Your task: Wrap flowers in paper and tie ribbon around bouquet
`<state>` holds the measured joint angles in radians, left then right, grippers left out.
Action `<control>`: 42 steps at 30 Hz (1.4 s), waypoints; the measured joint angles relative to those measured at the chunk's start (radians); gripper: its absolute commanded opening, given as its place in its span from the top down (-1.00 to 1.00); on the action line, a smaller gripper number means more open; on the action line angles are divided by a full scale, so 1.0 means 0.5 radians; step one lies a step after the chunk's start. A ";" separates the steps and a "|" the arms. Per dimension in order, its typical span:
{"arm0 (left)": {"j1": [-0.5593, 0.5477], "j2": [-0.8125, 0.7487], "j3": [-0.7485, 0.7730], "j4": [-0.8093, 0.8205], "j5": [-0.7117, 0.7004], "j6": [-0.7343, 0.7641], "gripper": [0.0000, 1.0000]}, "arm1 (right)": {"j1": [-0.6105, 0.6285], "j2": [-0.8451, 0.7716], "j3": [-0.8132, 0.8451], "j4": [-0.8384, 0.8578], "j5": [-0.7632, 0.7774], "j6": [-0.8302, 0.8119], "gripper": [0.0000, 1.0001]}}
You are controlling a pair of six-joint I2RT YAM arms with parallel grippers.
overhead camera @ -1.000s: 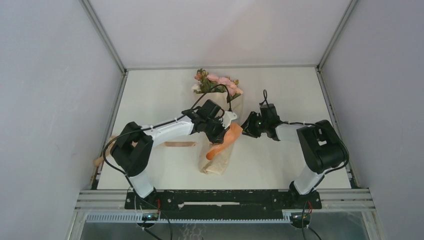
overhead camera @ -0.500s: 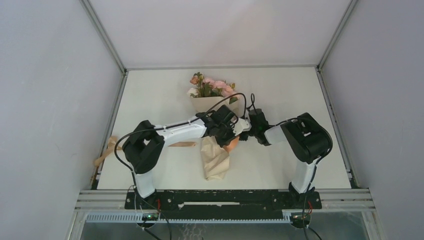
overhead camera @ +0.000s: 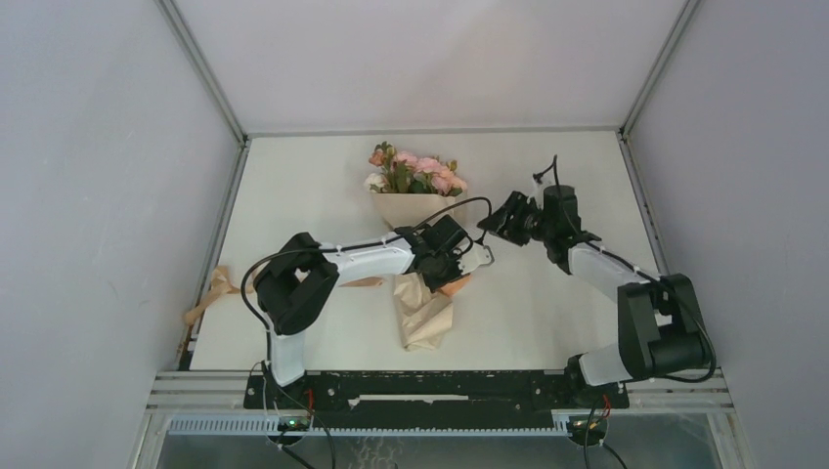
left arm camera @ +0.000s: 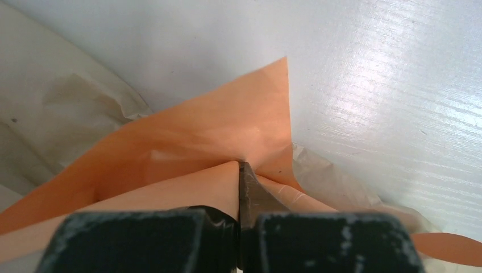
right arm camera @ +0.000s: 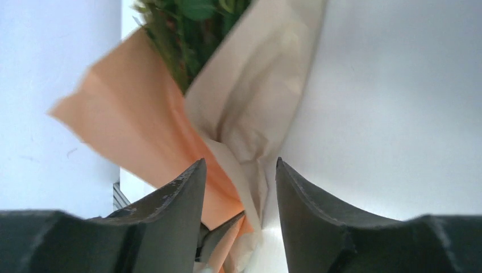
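The flowers (overhead camera: 415,171), pink blooms with green leaves, lie at the back centre with the tan paper (overhead camera: 422,311) wrapped round their stems as a cone. My left gripper (overhead camera: 467,275) is shut on an orange fold of the paper (left arm camera: 216,136), pinched between its fingertips (left arm camera: 250,187). To the right of the bouquet my right gripper (overhead camera: 508,217) stands open, and nothing is between its fingers (right arm camera: 182,193). It faces the paper (right arm camera: 142,125) and the green stems (right arm camera: 187,34). The ribbon (overhead camera: 207,298) lies limp at the table's left edge, with a strip (overhead camera: 357,282) running under my left arm.
Grey walls and metal rails (overhead camera: 626,132) close in the white table (overhead camera: 293,186) on three sides. Black cables (overhead camera: 459,203) loop above both wrists.
My right gripper has opened and risen higher above the table. My left gripper has kept its grip on the paper fold and moved slightly down.
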<state>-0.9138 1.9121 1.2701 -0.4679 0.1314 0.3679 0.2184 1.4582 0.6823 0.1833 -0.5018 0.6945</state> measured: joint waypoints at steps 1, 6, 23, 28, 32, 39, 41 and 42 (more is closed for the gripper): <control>-0.005 0.001 0.000 0.000 -0.012 0.002 0.98 | -0.022 -0.050 0.047 -0.060 -0.008 -0.057 -0.22; -0.015 0.001 0.000 -0.001 -0.034 0.014 0.98 | -0.024 -0.179 0.285 -0.186 -0.152 -0.284 -0.36; -0.024 0.001 0.000 -0.001 -0.054 0.020 0.98 | 0.397 0.214 1.223 -1.083 -0.005 -0.980 -0.72; -0.024 0.007 -0.001 -0.032 -0.065 0.034 0.98 | 0.446 0.453 1.456 -1.320 0.088 -1.083 -0.71; -0.031 0.007 -0.001 -0.027 -0.078 0.037 0.98 | 0.507 0.616 1.596 -1.477 0.109 -1.163 -0.58; -0.044 0.007 -0.002 -0.021 -0.103 0.058 0.97 | 0.594 0.714 1.601 -1.641 0.093 -1.207 0.64; -0.043 0.007 -0.002 -0.020 -0.104 0.065 0.96 | 0.571 0.714 1.601 -1.653 0.088 -1.199 0.94; -0.043 0.007 -0.002 -0.020 -0.104 0.066 0.94 | 0.553 0.714 1.601 -1.653 0.085 -1.186 1.00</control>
<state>-0.9356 1.9156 1.2694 -0.4778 0.0795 0.4007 0.4950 1.8153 1.4826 -0.6430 -0.4591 0.1017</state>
